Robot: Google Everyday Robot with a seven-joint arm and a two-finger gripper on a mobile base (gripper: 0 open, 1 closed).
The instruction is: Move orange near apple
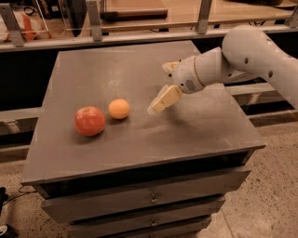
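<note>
Orange (119,109) rests just beside apple (90,121) on drawer cabinet top (139,65), so placement looks done; gripper (159,89) hangs apart, fingers spread, holding nothing.

A dark grey counter (139,144) with drawers (149,200) beneath it stands on a pale speckled floor (272,186). The pincer (159,88) hangs over its right half, fingers apart. Behind, metal posts (94,21) rise before a warm-lit wooden surface (186,11).
</note>
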